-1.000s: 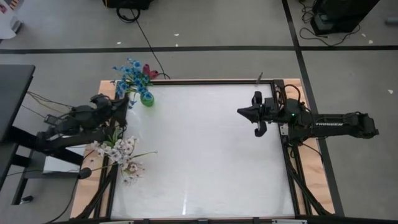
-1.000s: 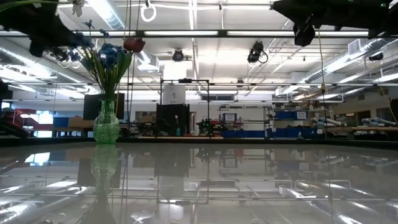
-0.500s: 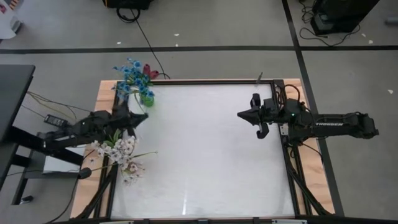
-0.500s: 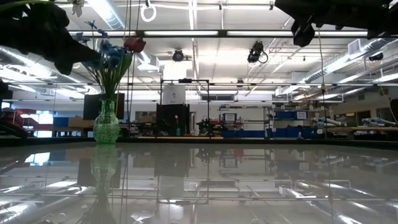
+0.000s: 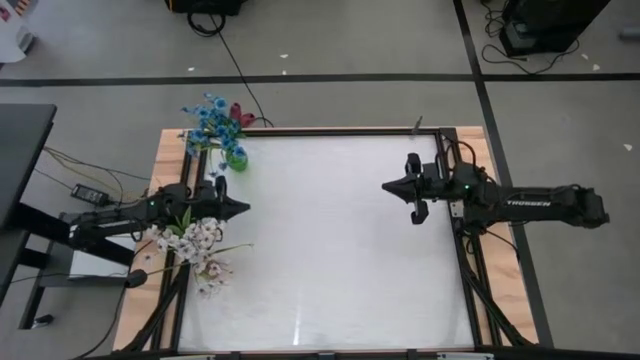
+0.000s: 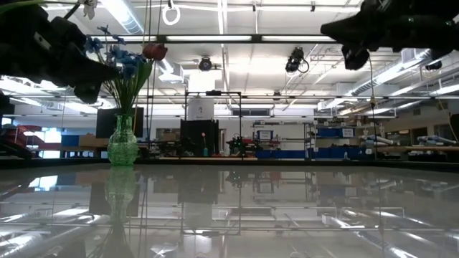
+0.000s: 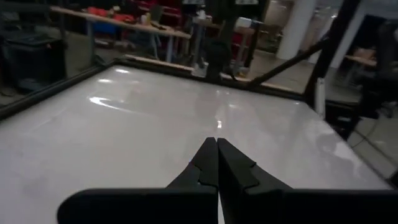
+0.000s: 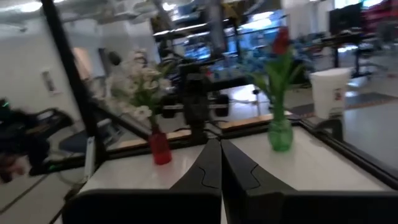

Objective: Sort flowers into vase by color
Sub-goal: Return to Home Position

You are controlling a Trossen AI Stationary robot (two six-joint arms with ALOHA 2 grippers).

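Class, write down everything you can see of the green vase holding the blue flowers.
The green vase looks like translucent textured glass: a rounded body, narrower neck and flared mouth. It stands upright on the table, at a corner on the left arm's side. Green stems rise from it and fan out to blue flowers and one red tulip head. Nothing else touches it; the shut left gripper hovers apart from it, over the table.
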